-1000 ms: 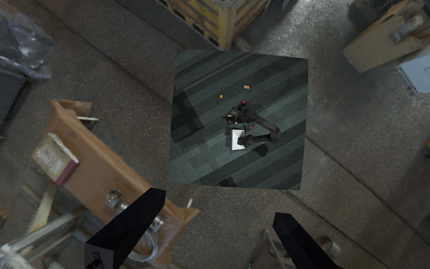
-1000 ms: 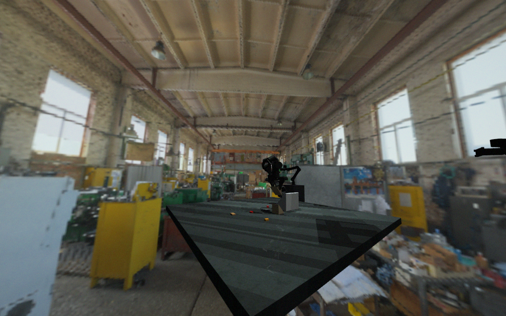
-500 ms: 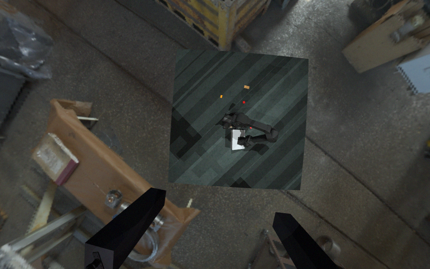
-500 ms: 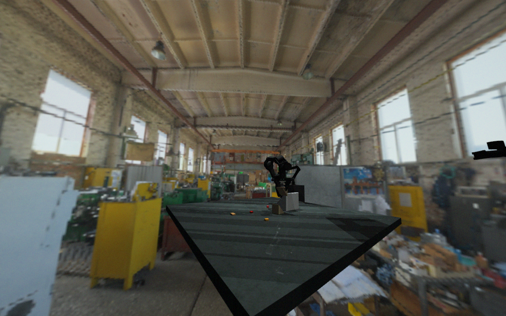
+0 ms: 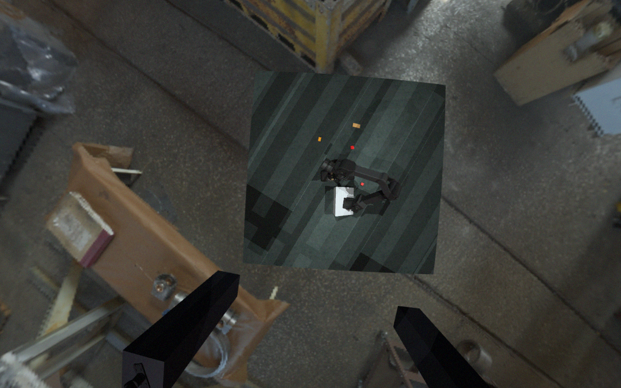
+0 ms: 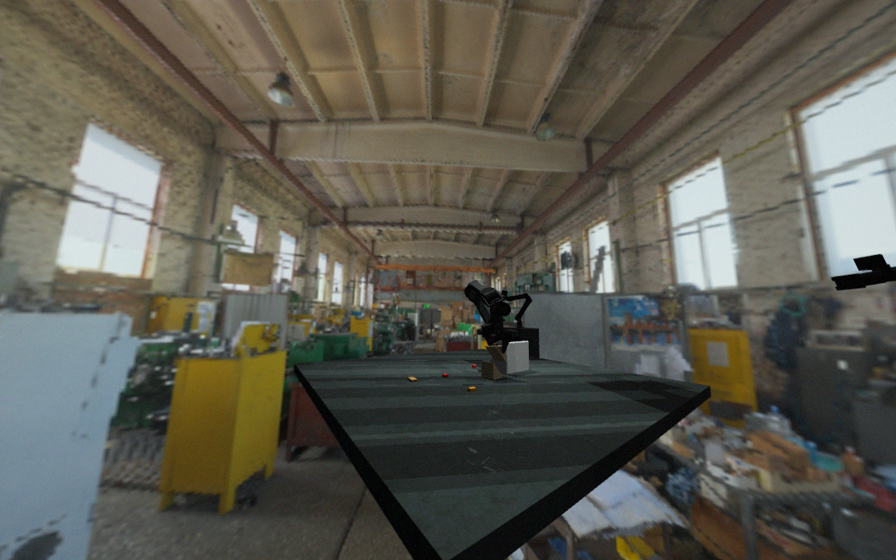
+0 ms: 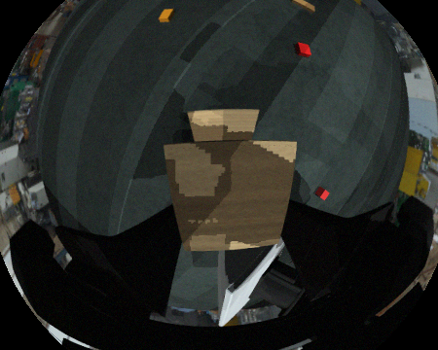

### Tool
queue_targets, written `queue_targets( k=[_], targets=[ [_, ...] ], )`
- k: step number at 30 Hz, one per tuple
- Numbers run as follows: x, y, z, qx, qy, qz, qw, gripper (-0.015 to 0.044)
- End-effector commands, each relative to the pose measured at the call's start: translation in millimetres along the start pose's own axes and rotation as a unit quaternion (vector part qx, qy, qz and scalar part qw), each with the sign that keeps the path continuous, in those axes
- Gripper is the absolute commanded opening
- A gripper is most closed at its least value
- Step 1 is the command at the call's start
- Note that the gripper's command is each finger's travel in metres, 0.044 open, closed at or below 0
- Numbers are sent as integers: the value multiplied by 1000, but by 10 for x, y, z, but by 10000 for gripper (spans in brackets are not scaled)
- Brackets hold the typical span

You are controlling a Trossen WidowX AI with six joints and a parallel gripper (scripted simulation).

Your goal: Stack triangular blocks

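Note:
My gripper (image 5: pixel 328 174) (image 6: pixel 497 346) is shut on a tan wooden triangular block (image 7: pixel 235 197) (image 6: pixel 497 356), which fills the middle of the wrist view and hides the fingertips. The second tan triangular block (image 7: pixel 223 123) (image 6: pixel 488 371) rests on the dark striped table (image 5: pixel 399 144) (image 6: pixel 507 446) (image 7: pixel 116 136), just beyond and below the held one. In the side view the held block hangs tilted, very close over the lower block; I cannot tell whether they touch. From above, my arm hides both blocks almost wholly.
The arm's white base block (image 5: pixel 341 201) (image 6: pixel 518 355) stands right beside the blocks. Small orange bits (image 5: pixel 356 125) (image 5: pixel 319 138) (image 7: pixel 166 15) (image 7: pixel 304 3) and red cubes (image 5: pixel 352 147) (image 5: pixel 361 184) (image 7: pixel 303 49) (image 7: pixel 322 193) lie on the table nearby.

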State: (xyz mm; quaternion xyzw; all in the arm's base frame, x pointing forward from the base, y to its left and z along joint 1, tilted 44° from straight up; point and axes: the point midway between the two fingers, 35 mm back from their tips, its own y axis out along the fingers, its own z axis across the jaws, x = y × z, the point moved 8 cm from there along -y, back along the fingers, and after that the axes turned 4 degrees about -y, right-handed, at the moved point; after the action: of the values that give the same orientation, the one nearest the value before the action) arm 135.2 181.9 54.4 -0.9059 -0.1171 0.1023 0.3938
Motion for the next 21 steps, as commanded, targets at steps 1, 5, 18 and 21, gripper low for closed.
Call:
queue_targets(
  k=[1, 5, 18, 21],
  targets=[
    [13, 99, 1, -5, -5, 0, 1000, 0],
    [54, 186, -2, -5, -5, 0, 1000, 0],
    [105, 372, 2, -7, -4, 1, 1000, 0],
    [105, 372, 2, -7, -4, 1, 1000, 0]
  ],
)
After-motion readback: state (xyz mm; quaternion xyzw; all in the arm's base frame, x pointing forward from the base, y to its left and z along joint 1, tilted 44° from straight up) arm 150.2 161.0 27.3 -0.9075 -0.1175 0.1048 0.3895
